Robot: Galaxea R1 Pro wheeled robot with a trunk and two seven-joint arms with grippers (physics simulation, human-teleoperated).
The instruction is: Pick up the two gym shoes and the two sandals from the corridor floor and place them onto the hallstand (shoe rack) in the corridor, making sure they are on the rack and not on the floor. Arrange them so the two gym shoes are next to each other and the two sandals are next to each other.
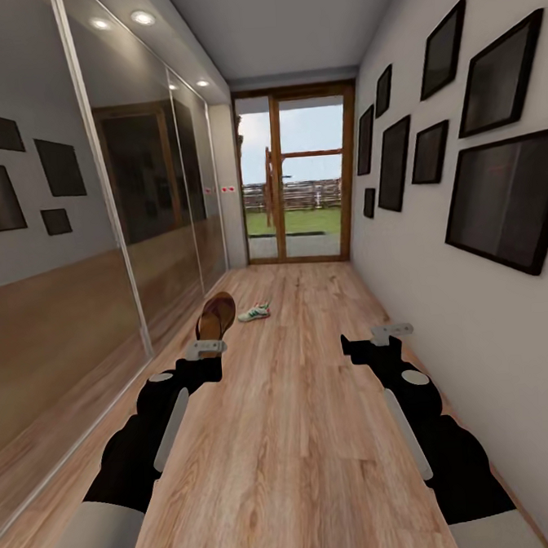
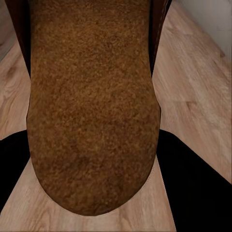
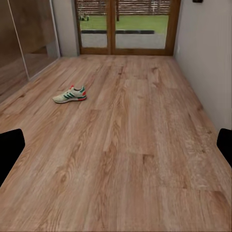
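held in the left gripper: a brown slip-on sandal with a tan footbed, standing up from the fingers with its toe end highest. close in the left wrist view, the sandal's rough brown surface lay between the two dark fingers, clamped from both sides, above the light brown wood-plank corridor floor.

right gripper carried nothing, fingers spread wide; in the right wrist view, black fingertips sat at the two opposite edges with bare planks between.

beyond the sandal, a white lace-up gym shoe with green side stripes and red-orange accents lay on its sole on the floor, alone, well ahead of both grippers and nearer the left wall; seen again in the right wrist view, nothing around it.

further out: tall mirrored sliding panels along the left wall, black picture frames on the grey right wall, a wood-framed glass door closing the far end, grass and a fence behind it. nothing lay between the grippers and the shoe.
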